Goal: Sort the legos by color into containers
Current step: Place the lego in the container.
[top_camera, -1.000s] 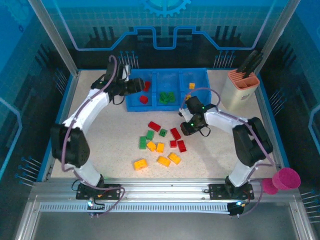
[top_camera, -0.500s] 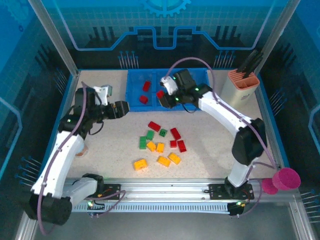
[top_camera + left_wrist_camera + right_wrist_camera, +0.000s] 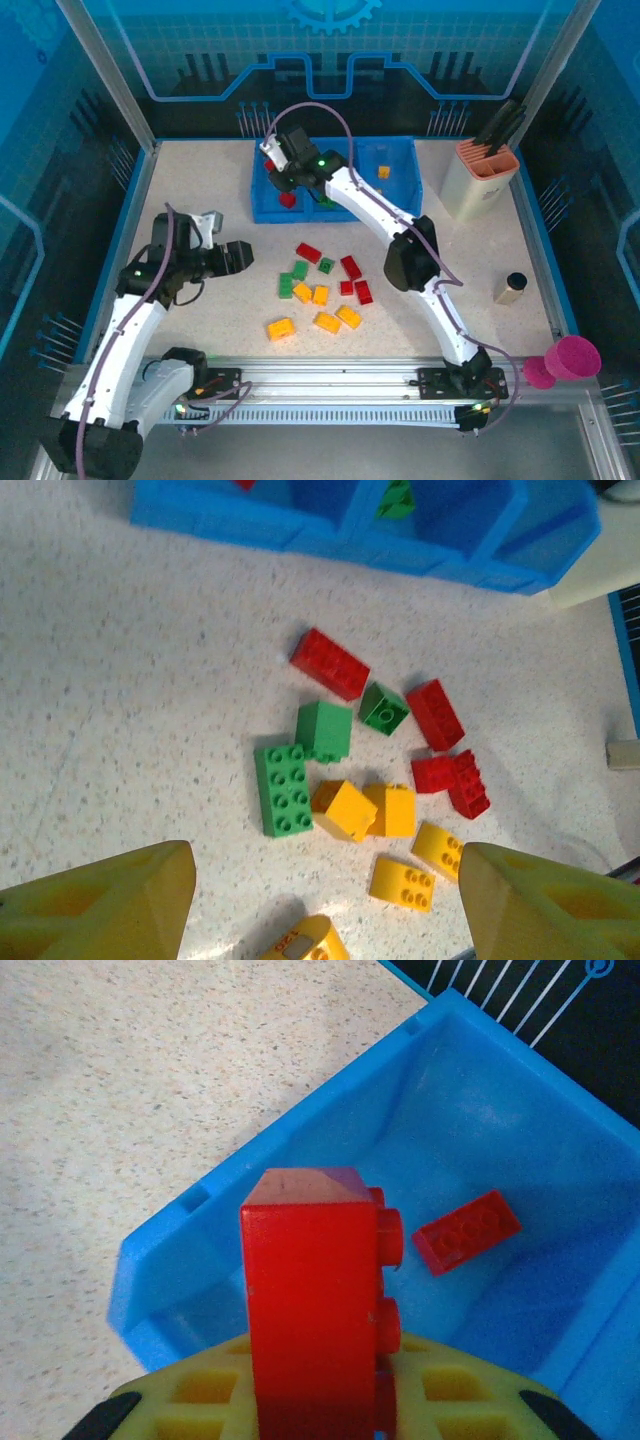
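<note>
My right gripper (image 3: 274, 167) hangs over the left compartment of the blue tray (image 3: 398, 190) and is shut on a red brick (image 3: 310, 1290), held on end. Below it in that compartment (image 3: 480, 1110) lies another red brick (image 3: 466, 1230). A yellow brick (image 3: 383, 172) sits in the right compartment. My left gripper (image 3: 236, 257) stands open, high over the table, just left of the loose pile. Its fingers (image 3: 100, 905) frame several bricks: a green oblong (image 3: 283, 788), yellow ones (image 3: 343, 810), red ones (image 3: 329, 663).
A beige holder with an orange rim (image 3: 478, 178) stands at the back right. A small dark-capped cylinder (image 3: 513, 288) lies near the right edge. A pink cup (image 3: 571, 357) sits off the table's front right corner. The right arm's links cross above the pile and tray.
The right arm swung left from the middle compartment to over the left one, carrying the red brick. The left gripper drew back toward me, down to the left of the pile.
</note>
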`<state>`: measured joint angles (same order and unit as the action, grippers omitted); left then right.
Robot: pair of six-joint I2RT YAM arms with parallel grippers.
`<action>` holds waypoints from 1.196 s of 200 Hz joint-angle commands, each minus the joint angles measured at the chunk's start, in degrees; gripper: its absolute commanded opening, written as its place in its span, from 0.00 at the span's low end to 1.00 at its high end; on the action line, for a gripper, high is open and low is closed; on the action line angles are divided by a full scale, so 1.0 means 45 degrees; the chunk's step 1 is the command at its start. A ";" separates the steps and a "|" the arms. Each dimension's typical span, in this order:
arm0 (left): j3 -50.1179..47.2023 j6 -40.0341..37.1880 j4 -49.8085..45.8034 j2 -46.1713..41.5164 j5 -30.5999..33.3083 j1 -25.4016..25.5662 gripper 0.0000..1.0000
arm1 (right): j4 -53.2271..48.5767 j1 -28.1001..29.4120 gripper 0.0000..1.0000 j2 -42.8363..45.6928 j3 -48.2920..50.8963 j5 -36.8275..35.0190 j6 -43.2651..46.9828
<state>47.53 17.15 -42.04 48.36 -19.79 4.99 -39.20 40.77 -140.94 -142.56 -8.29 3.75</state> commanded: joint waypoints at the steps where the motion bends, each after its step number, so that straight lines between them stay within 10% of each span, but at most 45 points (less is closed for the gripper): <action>1: -0.0709 0.0838 -0.0478 -0.0485 0.0178 -0.0094 0.71 | -0.0410 0.0214 0.26 -0.0653 -0.0819 -0.1148 0.0744; 96: -0.2010 0.2247 0.0004 -0.0085 0.0689 0.1135 0.70 | -0.0036 0.0656 0.33 -0.2025 -0.0556 -0.3057 0.2336; 239: -0.0811 0.3746 0.2599 0.5732 0.3523 0.5170 0.68 | 0.2145 0.0715 0.44 0.1819 0.3246 -0.1867 0.2438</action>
<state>40.53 32.34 -32.80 70.67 -6.96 26.26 -31.64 43.55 -138.78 -130.45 -18.44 14.46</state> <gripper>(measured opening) 0.677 0.438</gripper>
